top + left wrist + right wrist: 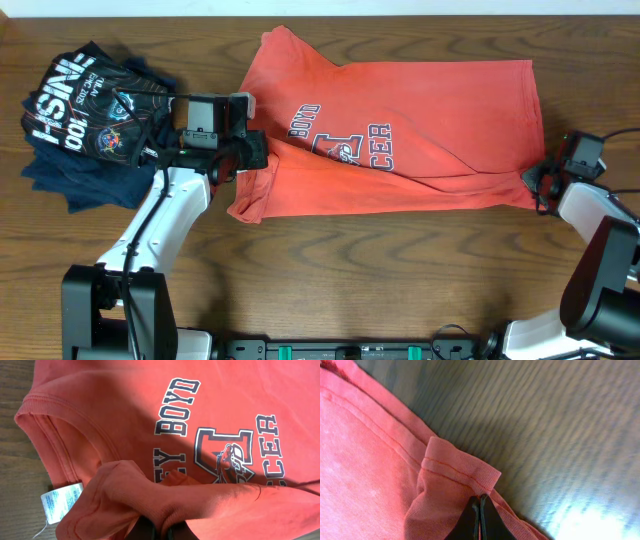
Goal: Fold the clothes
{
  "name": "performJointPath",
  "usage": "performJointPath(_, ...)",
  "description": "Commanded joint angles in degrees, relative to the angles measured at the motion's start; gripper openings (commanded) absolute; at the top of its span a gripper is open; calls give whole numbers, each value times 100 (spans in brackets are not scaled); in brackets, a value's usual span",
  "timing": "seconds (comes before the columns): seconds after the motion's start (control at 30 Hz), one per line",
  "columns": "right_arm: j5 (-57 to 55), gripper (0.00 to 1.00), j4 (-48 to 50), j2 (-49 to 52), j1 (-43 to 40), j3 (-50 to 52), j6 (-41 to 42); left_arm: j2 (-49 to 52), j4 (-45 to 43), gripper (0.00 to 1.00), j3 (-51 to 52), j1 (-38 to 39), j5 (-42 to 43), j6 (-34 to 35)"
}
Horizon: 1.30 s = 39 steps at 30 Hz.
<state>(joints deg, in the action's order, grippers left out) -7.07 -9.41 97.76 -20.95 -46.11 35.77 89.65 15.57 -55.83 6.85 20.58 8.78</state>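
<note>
Only the left pincer is clenched on cloth. The right pincer (480,512) is shut, empty, over a folded-over hem corner of the red-orange T-shirt (430,110), which spreads away to its left over the desk (400,280). The left pincer (252,152) grips a bunched ridge of the same shirt, with the white tag (60,502) just beside its tips and the chest print (220,455) beyond. Dark shirts (85,120) lie heaped on its other side.
</note>
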Motion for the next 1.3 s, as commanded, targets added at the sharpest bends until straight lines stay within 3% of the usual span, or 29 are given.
performJointPath(0.0,-2,1,-55,-363,-136,35,-96,48,7,6,11,-2,-74,-76)
performJointPath(0.93,-177,6,-385,-584,-138,37,-420,48,44,6,11,-2,-74,-76)
performJointPath(1.27,-175,1,-385,-584,-138,37,-415,48,46,6,11,-2,-72,-76)
